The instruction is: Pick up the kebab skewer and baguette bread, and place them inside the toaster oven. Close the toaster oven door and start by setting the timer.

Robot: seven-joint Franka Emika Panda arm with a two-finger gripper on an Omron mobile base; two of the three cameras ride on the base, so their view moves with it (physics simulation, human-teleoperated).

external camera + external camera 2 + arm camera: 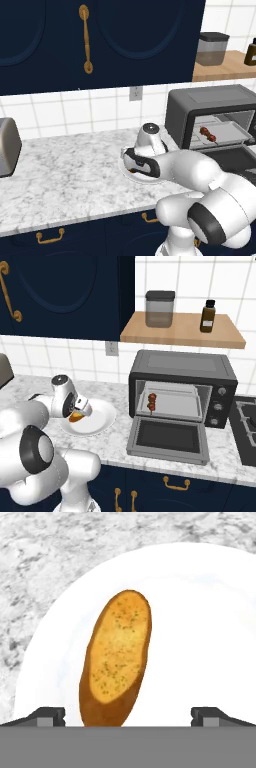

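Note:
The golden-brown baguette bread lies on a white plate, and a bit of it peeks out under the hand. My gripper hangs open just above the plate. Its fingertips stand wide on either side of the loaf's near end without touching it. The dark grey toaster oven stands to the right with its door folded down flat. The kebab skewer lies on the rack inside. In the left base view the hand covers most of the plate.
A silver pop-up toaster stands at the counter's left end. A wooden shelf above the oven carries a canister and a dark bottle. A stove top lies right of the oven. Dark blue cabinets hang overhead.

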